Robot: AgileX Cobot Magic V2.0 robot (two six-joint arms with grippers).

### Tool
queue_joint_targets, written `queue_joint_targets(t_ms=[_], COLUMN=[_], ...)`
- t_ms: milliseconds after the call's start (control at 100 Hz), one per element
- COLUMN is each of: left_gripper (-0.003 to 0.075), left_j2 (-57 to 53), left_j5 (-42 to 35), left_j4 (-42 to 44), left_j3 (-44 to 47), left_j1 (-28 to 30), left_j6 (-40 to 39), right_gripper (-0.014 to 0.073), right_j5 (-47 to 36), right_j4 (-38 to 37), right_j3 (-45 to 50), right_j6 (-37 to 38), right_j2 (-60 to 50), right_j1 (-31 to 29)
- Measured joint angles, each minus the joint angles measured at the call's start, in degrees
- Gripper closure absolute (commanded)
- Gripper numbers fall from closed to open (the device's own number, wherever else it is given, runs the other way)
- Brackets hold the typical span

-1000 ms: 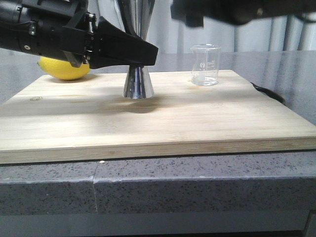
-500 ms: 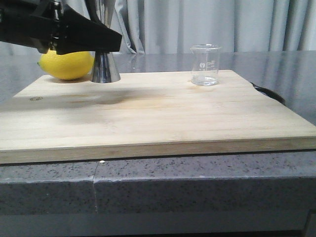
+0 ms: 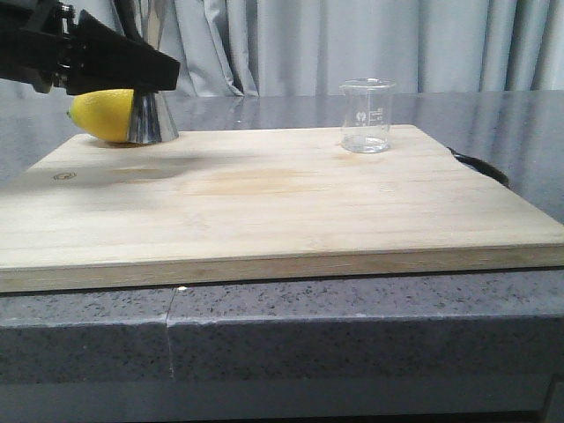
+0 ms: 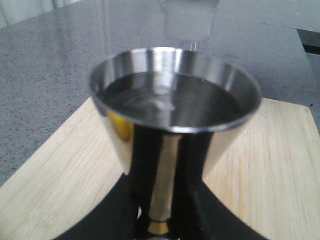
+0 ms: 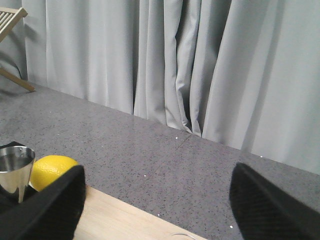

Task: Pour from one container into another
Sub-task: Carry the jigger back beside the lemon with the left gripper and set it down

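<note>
The clear glass beaker (image 3: 366, 115) stands upright at the back right of the wooden board (image 3: 282, 203), and looks empty. It shows blurred in the left wrist view (image 4: 187, 20), and only its rim shows in the right wrist view (image 5: 182, 236). My left gripper (image 3: 154, 75) is shut on the narrow waist of the steel jigger (image 3: 150, 119), held upright at the board's back left. Its upper cup (image 4: 175, 100) holds clear liquid, and the gold band (image 4: 159, 227) sits between my fingers. I cannot tell whether its base touches the board. My right gripper (image 5: 157, 205) is open and empty, raised, out of the front view.
A yellow lemon (image 3: 101, 115) lies right behind the jigger at the board's back left corner, also seen beside the jigger (image 5: 15, 170) as the lemon (image 5: 50, 167). The board rests on a grey speckled counter (image 3: 264, 326). Grey curtains (image 5: 175, 65) hang behind. A dark cable (image 3: 480, 167) lies off the board's right edge.
My left gripper has carried the jigger from the board's middle leftward and back to the lemon. The right arm has gone from the top of the front view.
</note>
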Motion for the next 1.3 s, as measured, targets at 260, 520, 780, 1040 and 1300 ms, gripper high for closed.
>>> queue_joint_targets(t_ms=[260,520,780,1040,1300], left_gripper=[0.0734,0.0734,0.0734,0.0734,0.0734], left_j2=[0.0,0.0,1.8,2.0,2.0], left_j5=[0.0,0.0,0.0,0.0,0.0], left_j4=[-0.5,-0.9,-1.8,-2.8,-3.1], left_j3=[0.0,0.0,0.0,0.0,0.0], left_j1=[0.7,0.7,0.4,-0.1,-0.3], left_j6=[0.0,0.0,0.6,4.0,4.9], right_gripper=[0.0058,0.0058,0.0058,0.0058,0.0058], right_j5=[0.4,0.4,0.4,0.4,0.5], right_j4=[0.0,0.0,0.0,0.0,0.0], right_j3=[0.0,0.0,0.0,0.0,0.0], right_j6=[0.0,0.0,0.0,0.0,0.0], right_j2=[0.0,0.0,0.0,0.0,0.0], right_j1=[0.0,0.0,0.0,0.0,0.0])
